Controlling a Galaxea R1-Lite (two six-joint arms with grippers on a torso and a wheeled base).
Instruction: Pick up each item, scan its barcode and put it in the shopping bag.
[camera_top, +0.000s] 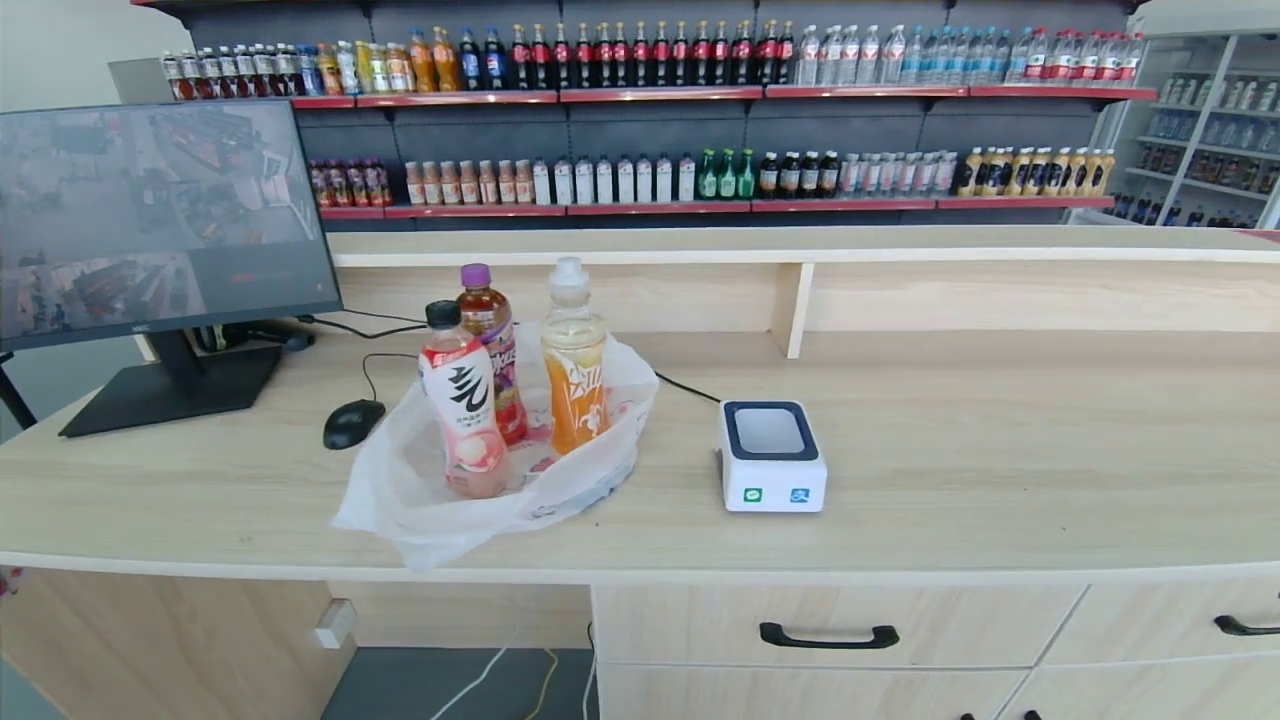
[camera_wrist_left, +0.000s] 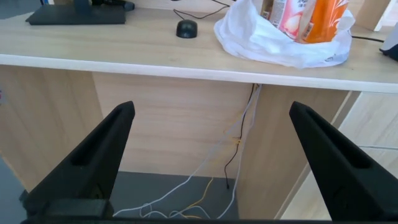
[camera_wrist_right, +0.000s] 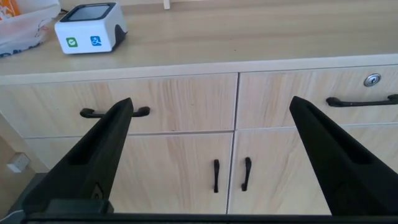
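A white plastic shopping bag (camera_top: 420, 490) lies open on the wooden counter (camera_top: 1000, 470), also seen as the shopping bag (camera_wrist_left: 267, 43) from the left wrist. Three bottles stand upright in it: a pink one with a black cap (camera_top: 463, 415), a dark one with a purple cap (camera_top: 490, 345) and an orange one with a white cap (camera_top: 574, 365). The white barcode scanner (camera_top: 771, 456) sits to the bag's right, scanner (camera_wrist_right: 90, 28). My left gripper (camera_wrist_left: 211, 134) hangs open below the counter's front edge. My right gripper (camera_wrist_right: 211, 134) is open too, low before the drawers.
A monitor (camera_top: 150, 215) on a black stand and a black mouse (camera_top: 352, 423) occupy the counter's left. A raised shelf ledge (camera_top: 800, 250) runs along the back. Drawers with black handles (camera_top: 828, 636) front the counter. Cables (camera_wrist_left: 239, 143) hang under it.
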